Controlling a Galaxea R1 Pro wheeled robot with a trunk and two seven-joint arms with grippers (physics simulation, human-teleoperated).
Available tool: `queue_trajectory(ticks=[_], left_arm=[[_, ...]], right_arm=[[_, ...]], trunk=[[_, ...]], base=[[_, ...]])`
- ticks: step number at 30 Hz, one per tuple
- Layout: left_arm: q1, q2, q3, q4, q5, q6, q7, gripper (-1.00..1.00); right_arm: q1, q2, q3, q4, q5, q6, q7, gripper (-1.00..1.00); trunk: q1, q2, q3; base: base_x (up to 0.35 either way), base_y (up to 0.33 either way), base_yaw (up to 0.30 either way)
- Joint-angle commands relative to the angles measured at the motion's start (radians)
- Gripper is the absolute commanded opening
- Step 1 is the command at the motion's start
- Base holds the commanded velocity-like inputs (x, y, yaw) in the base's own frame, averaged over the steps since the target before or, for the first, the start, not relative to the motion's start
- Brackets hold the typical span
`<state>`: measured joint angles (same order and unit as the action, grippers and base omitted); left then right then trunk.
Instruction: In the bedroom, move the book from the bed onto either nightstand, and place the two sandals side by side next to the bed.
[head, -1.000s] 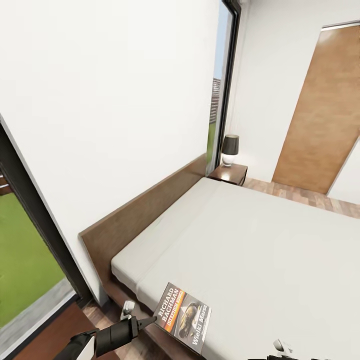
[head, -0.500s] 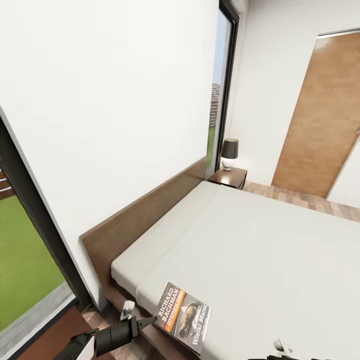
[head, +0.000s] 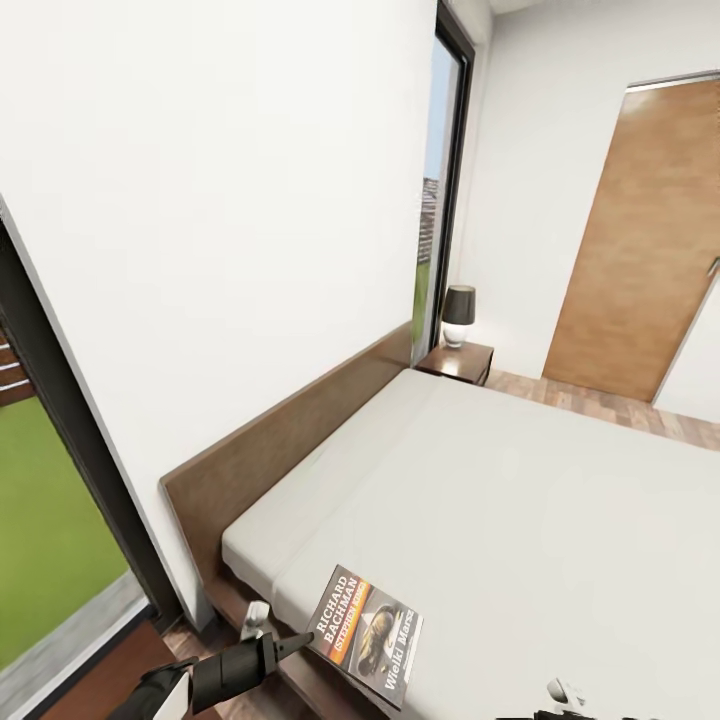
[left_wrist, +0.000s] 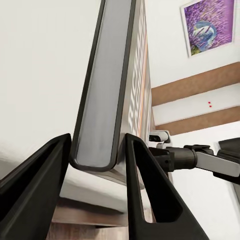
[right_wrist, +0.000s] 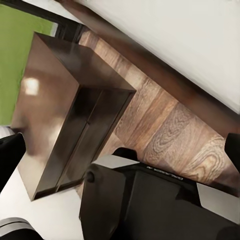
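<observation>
The book (head: 365, 622), dark with an orange stripe and white lettering, is held up by my left gripper over the near corner of the bed (head: 520, 500), overhanging its dark frame. My left gripper (head: 300, 638) reaches it from the floor side. In the left wrist view the two black fingers (left_wrist: 145, 190) press on either side of the book's spine (left_wrist: 100, 115), so my left gripper (left_wrist: 95, 142) is shut on it. A nightstand (head: 458, 360) stands at the bed's far side. Another nightstand (right_wrist: 55, 115) is near me by the window. My right gripper (right_wrist: 121, 150) is open with nothing between its fingers. The sandals are out of view.
A black-shaded lamp (head: 459, 315) stands on the far nightstand. A brown door (head: 640, 240) lies beyond the bed. Tall black-framed windows (head: 445, 180) flank the headboard (head: 290, 440). Wood-plank floor (right_wrist: 170, 130) runs between the near nightstand and the bed frame.
The head view has shifted a little, showing slightly more of the far wall and door. The left gripper and the book keep the same place; nothing else moved.
</observation>
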<state>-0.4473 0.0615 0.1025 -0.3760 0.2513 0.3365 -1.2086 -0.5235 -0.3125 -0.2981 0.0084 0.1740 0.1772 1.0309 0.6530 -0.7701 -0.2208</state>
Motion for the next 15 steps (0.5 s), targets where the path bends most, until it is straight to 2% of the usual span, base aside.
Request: queue_trajectory(ticks=[1, 15], left_arm=[[-0.001, 0.000, 0.002, 0.000, 0.002, 0.010, -0.003, -1.00], [-0.001, 0.000, 0.002, 0.000, 0.002, 0.010, -0.003, -1.00]], right_arm=[[-0.001, 0.000, -0.009, 0.001, 0.007, 0.007, 0.003, 1.00], [-0.001, 0.000, -0.009, 0.000, 0.007, 0.007, 0.002, 1.00]], trunk=[[0.000, -0.001, 0.000], [0.000, -0.001, 0.021]], base=[[0.000, 0.000, 0.000], [0.000, 0.000, 0.000]])
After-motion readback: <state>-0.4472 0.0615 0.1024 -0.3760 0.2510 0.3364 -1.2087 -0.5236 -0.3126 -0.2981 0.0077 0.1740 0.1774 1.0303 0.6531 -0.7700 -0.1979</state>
